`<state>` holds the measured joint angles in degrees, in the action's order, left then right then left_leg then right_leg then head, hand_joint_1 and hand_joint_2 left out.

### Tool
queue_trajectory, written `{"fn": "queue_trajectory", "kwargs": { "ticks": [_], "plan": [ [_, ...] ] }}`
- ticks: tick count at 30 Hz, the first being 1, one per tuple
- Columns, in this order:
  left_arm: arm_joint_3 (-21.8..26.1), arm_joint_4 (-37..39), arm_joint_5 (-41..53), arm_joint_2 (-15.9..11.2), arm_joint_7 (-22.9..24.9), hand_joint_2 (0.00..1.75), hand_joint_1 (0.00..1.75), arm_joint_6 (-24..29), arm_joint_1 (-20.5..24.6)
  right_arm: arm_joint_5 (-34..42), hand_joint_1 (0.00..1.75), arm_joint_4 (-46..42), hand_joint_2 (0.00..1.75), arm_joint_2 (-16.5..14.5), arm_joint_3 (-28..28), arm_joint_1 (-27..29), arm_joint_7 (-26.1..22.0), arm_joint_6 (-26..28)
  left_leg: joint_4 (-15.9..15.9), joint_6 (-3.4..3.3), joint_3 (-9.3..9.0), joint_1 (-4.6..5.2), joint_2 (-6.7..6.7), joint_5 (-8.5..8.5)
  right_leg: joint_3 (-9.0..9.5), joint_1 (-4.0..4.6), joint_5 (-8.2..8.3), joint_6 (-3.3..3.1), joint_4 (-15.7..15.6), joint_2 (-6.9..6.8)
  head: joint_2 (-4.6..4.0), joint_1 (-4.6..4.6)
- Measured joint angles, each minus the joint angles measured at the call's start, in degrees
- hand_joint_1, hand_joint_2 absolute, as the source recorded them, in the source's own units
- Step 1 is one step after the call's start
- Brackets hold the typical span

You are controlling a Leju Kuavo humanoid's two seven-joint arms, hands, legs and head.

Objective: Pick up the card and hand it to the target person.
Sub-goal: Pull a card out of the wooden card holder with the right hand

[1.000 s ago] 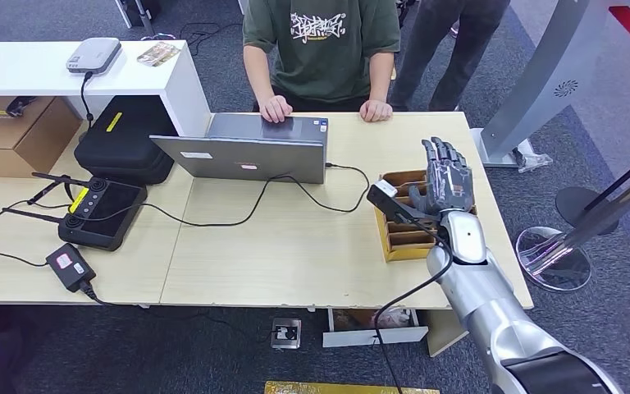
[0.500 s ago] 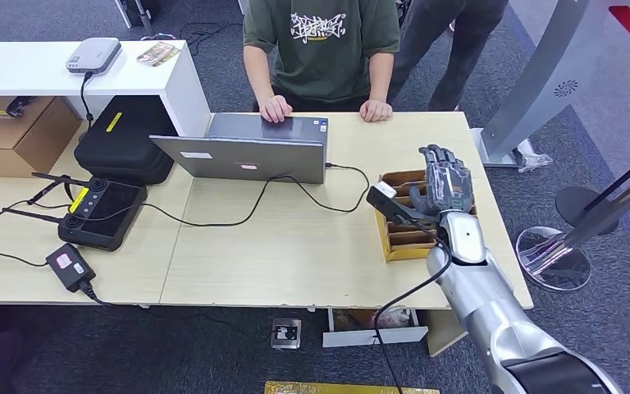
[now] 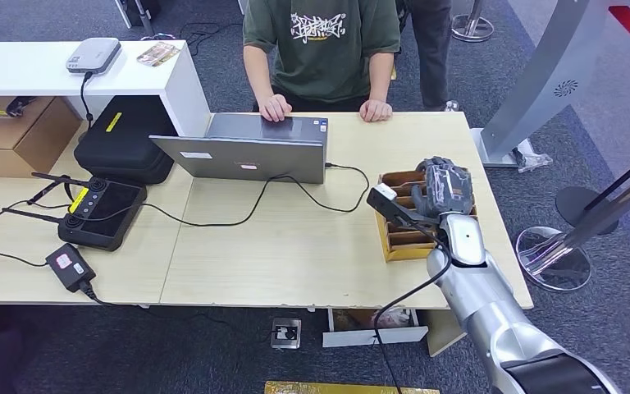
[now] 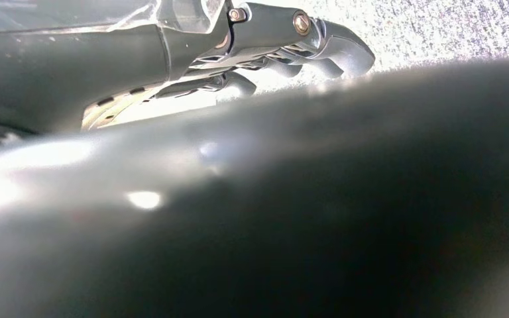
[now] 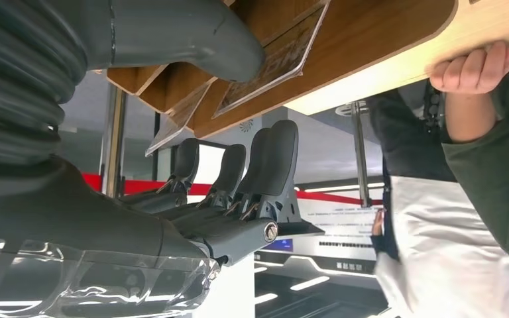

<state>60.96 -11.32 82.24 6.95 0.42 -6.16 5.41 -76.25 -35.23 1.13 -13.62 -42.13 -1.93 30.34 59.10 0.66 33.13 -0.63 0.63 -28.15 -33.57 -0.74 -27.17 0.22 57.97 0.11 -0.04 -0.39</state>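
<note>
The right hand [image 3: 446,185], dark grey on a silver arm, hangs over the brown cardboard divided box [image 3: 399,241] near the right end of the light wooden counter [image 3: 295,246]; its fingers [image 3: 441,174] are bent forward and down toward the box's far compartments, and from the head view I cannot tell whether they touch anything; the right wrist view shows the thumb [image 5: 192,36] close to a brown printed card [image 5: 275,58] standing tilted in a slot of the box, with the other fingers [image 5: 265,162] apart from it and curved but not closed, so the hand holds nothing. The left hand [image 4: 265,50] appears in its wrist view with fingers curved loosely beside a dark blurred surface; it is open. Further along the counter lie a black power brick [image 3: 70,268], a black controller with antennas [image 3: 102,212] and a grey laptop [image 3: 250,148] with a black cable running from it; at the far edge a person in a green printed T-shirt [image 3: 321,45] rests both hands [image 3: 276,107] on the counter and laptop.
</note>
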Motion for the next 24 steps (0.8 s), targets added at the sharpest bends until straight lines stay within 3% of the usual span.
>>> {"fn": "queue_trajectory", "kwargs": {
  "ticks": [8,19,24],
  "plan": [
    [0.0,0.0,0.0,0.0,0.0,0.00,0.00,0.0,0.0,0.0,1.04,0.3,1.75,0.4,0.0,0.4,0.2,0.0,0.0,0.00,0.00,0.00,0.00,0.00,0.00,0.00,0.00,0.00,0.0,0.00,0.00,0.00],
    [0.0,0.0,-0.2,0.0,-0.7,0.00,0.00,0.0,0.0,0.0,1.72,1.6,1.75,0.4,0.0,-0.2,-0.9,-0.3,0.0,0.00,0.00,0.00,0.00,0.00,0.01,0.00,0.00,0.00,0.0,-0.01,0.00,0.00],
    [0.0,0.0,-0.6,0.0,0.0,0.00,0.00,0.0,0.0,1.0,1.75,1.7,1.75,0.2,0.0,-0.4,-3.1,1.5,0.0,0.00,0.03,0.00,0.01,0.00,0.01,0.00,0.00,0.00,0.0,-0.01,-0.01,0.01]
  ]
}}
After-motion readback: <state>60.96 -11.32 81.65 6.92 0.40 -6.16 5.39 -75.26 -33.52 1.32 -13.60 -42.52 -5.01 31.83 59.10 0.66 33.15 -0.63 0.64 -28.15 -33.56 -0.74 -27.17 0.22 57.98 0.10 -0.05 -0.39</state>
